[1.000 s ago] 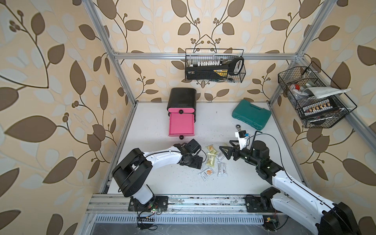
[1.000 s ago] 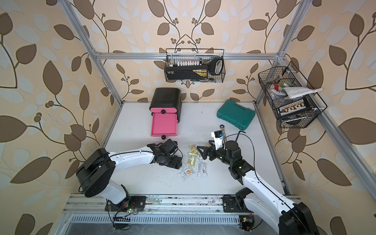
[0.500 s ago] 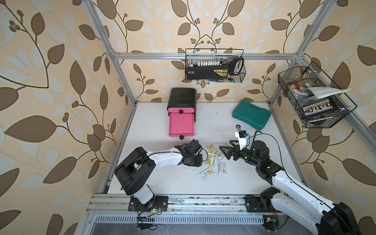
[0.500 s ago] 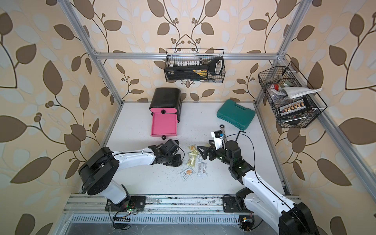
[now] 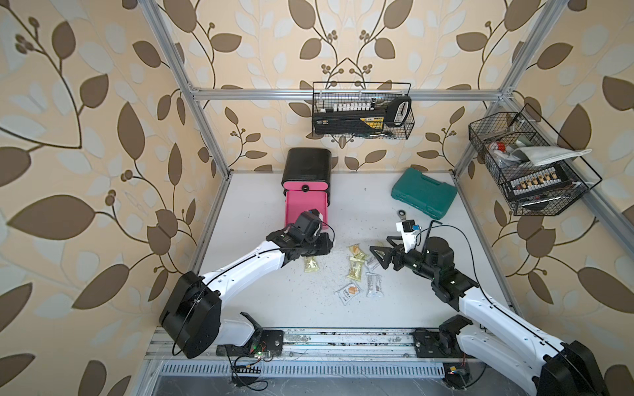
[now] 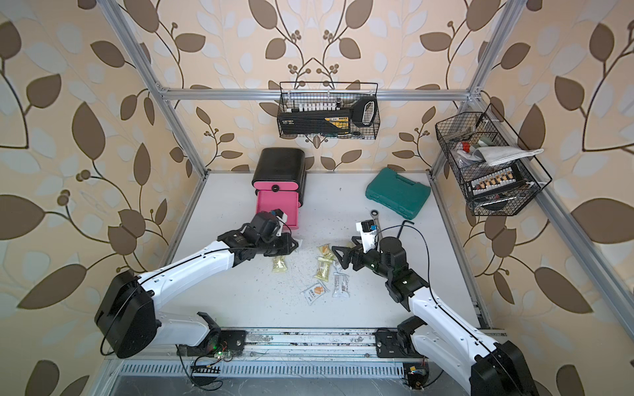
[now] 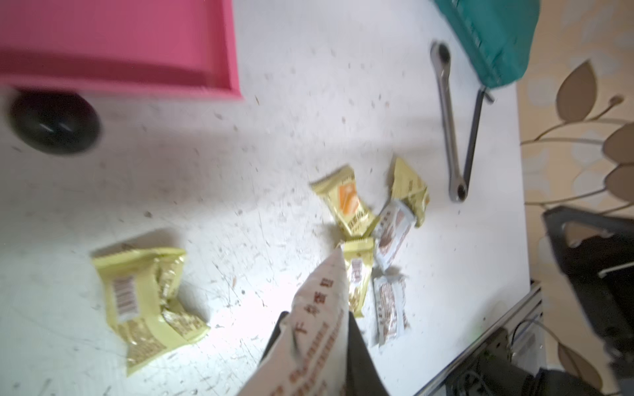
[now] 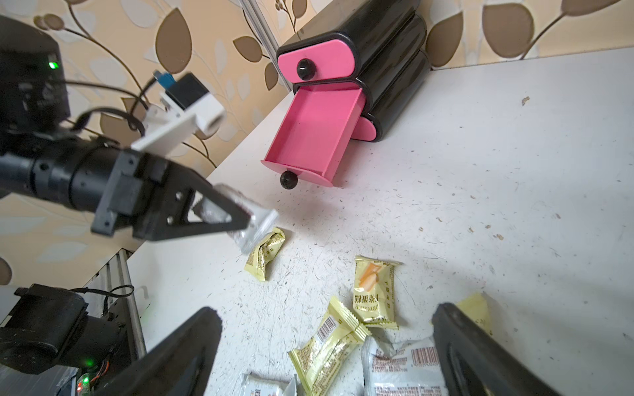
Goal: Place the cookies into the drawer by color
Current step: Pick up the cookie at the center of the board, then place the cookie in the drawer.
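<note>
Count: yellow cookies [image 5: 310,264] four; white cookies [image 5: 374,285] probably four, one small and half hidden; black cabinet [image 5: 306,164] one; pink drawers [image 8: 315,137] three; wire baskets [image 5: 407,128] two; teal case [image 5: 425,197] one; wrench [image 7: 446,113] one; hex key [image 7: 475,130] one; robot arms [image 5: 247,267] two.

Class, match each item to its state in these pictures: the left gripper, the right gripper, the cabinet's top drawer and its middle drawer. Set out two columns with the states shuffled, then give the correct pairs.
Column 1
1. left gripper
2. right gripper
3. top drawer
4. middle drawer

Column 2
A. pulled out
B. open, holding nothing
C. pushed in
D. shut on a white packet

Pairs: 1-D, 2-B, 3-C, 4-A
</note>
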Robot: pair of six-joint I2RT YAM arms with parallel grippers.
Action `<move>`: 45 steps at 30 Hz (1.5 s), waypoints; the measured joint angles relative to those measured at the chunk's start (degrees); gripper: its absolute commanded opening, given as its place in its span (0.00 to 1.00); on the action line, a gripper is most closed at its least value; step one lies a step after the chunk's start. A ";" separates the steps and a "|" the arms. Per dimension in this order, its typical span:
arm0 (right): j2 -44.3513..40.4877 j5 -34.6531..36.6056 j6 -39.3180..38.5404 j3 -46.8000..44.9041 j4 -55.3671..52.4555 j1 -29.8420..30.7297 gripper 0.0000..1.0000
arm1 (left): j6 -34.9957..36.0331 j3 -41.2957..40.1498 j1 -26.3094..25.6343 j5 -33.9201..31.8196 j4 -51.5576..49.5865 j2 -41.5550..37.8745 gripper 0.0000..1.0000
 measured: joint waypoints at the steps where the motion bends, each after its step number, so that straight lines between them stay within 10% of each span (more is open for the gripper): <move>1: 0.00 0.00 0.00 0.00 0.00 0.00 0.99 | 0.07 0.44 1.81 0.24 -0.02 -0.48 0.10; 15: 0.02 0.00 -0.02 0.00 -0.02 0.00 0.99 | 0.85 4.24 21.97 5.97 2.93 6.95 0.11; 29: 0.02 0.00 -0.02 0.00 -0.04 0.02 0.99 | 3.56 12.83 22.71 9.40 6.80 23.91 0.33; 45: 0.02 0.17 -0.02 0.02 -0.04 0.15 0.99 | 8.22 15.65 22.67 0.02 -0.55 19.93 0.53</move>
